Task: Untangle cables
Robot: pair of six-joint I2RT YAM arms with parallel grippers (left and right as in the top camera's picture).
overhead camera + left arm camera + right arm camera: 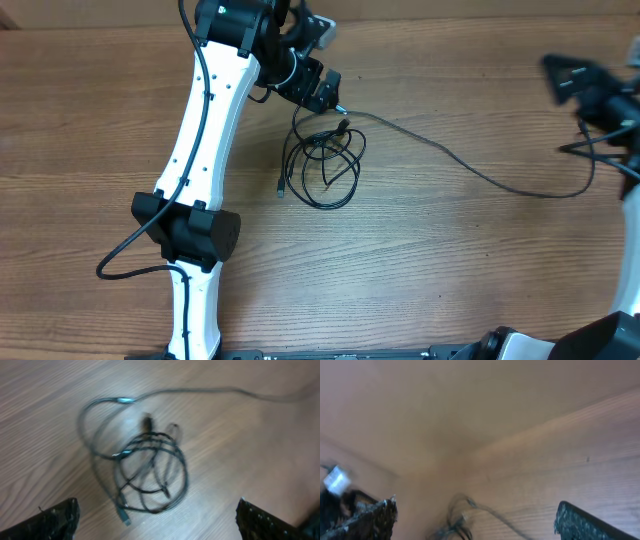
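The cables (pixel 325 160) lie as a small knotted bundle of thin black loops on the wooden table, with a bluish plug end (pixel 281 190) at the left. One long strand (pixel 470 168) runs from the bundle to the right, toward the right arm. My left gripper (pixel 330 95) hovers just behind the bundle, open and empty. The left wrist view shows the bundle (pixel 150 470) ahead of the wide-open left fingers (pixel 157 522). My right gripper (pixel 575 80) is raised at the far right, blurred. Its wrist view shows its fingers (pixel 480 525) open, with the cables (pixel 462 512) far off.
The left arm (pixel 205 130) stretches from the near edge up across the left-middle of the table (pixel 450 270). The right arm (pixel 630 290) stands at the right edge. The long strand's far end curves up under the right arm, and I cannot see where it ends.
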